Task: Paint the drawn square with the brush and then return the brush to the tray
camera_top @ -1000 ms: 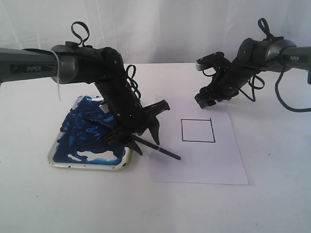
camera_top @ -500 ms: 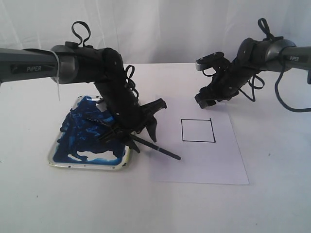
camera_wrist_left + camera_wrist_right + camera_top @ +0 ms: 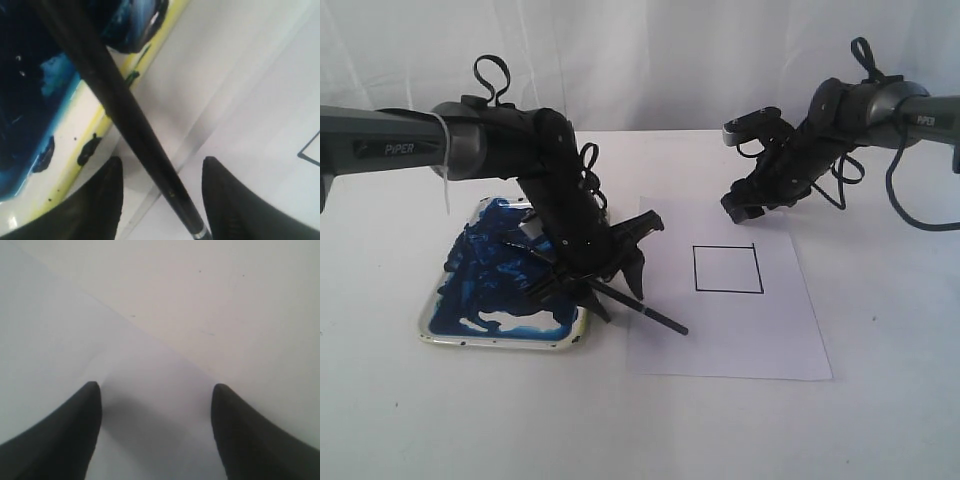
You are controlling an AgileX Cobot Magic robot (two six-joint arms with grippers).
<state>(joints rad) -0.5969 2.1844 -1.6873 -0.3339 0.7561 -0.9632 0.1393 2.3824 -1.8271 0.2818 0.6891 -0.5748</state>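
Observation:
The brush [image 3: 655,316] lies slanted, its tip end in the blue-smeared tray [image 3: 500,343] and its handle running over the tray's right rim onto the white paper [image 3: 740,340]. My left gripper [image 3: 622,298] is open and straddles the handle just outside the rim. In the left wrist view the brush [image 3: 125,110] runs between the two fingers of the left gripper [image 3: 162,160], with a gap on each side. The drawn square [image 3: 727,291] is blank inside. My right gripper [image 3: 745,205] hovers open above the paper's far edge, and nothing sits between the fingers of the right gripper [image 3: 156,386].
The white tabletop [image 3: 880,330] extends around the paper and tray. A white curtain [image 3: 670,60] closes off the back. The tray rim [image 3: 95,135] and a corner of the square [image 3: 310,150] show in the left wrist view. The paper's edge [image 3: 125,325] crosses the right wrist view.
My left arm has shifted slightly, bringing the open gripper a little lower and leftward around the brush handle. The brush has barely moved. The right arm is still.

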